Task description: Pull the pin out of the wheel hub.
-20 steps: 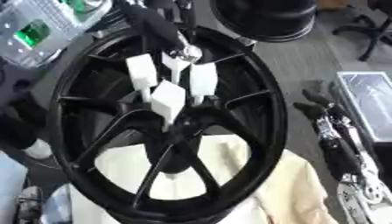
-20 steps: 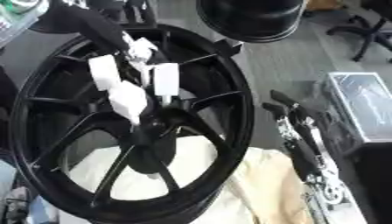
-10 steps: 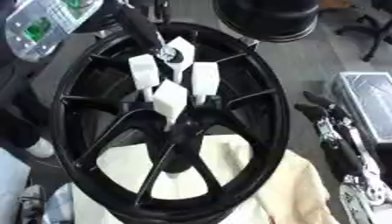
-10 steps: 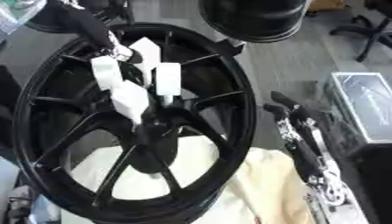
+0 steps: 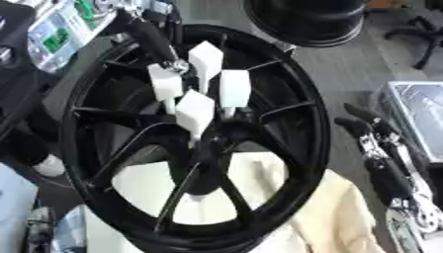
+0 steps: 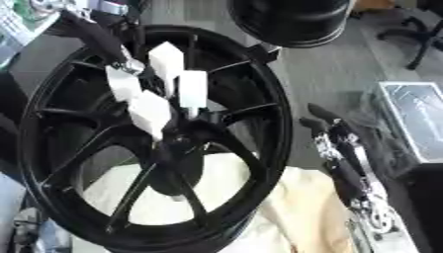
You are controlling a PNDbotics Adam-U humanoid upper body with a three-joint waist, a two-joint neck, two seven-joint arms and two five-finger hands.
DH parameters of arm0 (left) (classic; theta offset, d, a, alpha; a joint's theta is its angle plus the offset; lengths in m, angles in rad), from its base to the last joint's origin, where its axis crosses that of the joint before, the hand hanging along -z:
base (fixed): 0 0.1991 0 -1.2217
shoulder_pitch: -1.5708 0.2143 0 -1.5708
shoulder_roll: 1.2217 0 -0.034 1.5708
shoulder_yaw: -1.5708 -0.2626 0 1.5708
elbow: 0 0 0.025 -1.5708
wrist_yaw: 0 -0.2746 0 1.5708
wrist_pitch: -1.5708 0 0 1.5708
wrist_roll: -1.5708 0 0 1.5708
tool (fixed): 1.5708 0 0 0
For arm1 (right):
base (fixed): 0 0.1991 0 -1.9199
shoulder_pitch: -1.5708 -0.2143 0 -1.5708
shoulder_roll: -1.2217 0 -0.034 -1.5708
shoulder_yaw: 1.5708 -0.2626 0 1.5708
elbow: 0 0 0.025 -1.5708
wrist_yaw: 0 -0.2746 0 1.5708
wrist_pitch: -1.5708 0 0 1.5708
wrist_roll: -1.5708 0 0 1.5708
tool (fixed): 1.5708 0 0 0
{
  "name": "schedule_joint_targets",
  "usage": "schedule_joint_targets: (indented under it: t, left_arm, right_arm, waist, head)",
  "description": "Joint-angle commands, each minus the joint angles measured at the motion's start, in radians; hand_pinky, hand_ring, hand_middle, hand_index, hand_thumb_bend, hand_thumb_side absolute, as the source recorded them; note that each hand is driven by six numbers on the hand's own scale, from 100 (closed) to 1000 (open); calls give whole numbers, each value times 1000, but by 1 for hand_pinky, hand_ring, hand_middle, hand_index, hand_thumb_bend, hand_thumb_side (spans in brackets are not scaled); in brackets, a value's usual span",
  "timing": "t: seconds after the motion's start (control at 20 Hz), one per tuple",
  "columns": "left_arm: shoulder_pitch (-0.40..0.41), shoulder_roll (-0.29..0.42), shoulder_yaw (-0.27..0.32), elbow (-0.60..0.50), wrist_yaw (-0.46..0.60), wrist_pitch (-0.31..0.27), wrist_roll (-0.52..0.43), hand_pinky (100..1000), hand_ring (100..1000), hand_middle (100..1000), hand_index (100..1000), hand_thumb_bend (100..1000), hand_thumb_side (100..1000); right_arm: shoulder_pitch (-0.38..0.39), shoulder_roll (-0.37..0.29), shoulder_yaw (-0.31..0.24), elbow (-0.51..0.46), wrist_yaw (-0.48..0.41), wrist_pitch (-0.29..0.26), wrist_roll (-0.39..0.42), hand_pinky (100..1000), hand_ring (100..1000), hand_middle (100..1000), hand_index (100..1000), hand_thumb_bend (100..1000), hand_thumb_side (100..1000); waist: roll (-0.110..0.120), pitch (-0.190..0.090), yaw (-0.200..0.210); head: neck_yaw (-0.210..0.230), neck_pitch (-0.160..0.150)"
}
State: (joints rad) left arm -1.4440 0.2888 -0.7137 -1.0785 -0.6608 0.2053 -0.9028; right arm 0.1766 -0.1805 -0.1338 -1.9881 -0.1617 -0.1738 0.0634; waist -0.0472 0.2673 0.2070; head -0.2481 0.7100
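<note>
The left hand (image 5: 195, 96), fingers closed toward the hub (image 5: 207, 148) at mid-frame, is seen; whether the pin is held cannot be told; the right hand (image 5: 385, 148) lies open at right

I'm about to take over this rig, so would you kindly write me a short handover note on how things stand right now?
Left robot hand: reaches in from the upper left, black fingers gathered over the wheel hub. Whether they are closed on the pin cannot be told; the pin itself is hidden.
Right robot hand: idle at the right edge, fingers relaxed, holding nothing.
The black wheel lies over a cream cloth.
Done: left hand is at the hub.
Left: confirm the grip on the pin and pull it out.
</note>
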Motion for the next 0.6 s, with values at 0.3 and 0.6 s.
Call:
schedule_joint_targets:
  t: [0.3,0.6]
  left_arm:
    - [-28,5,19,-28,33,7,-4,779,753,738,801,400,606]
    - [-27,29,2,-57,83,-15,-4,782,755,741,803,385,629]
  right_arm:
    - [-2,-7,7,-12,18,12,7,1000,844,898,820,100,544]
    - [-1,-6,8,-12,24,12,8,1000,844,898,821,100,543]
  waist:
    - [1,-12,-2]
    - [0,-12,1]
  head:
    - [10,-6]
    - [12,-3]
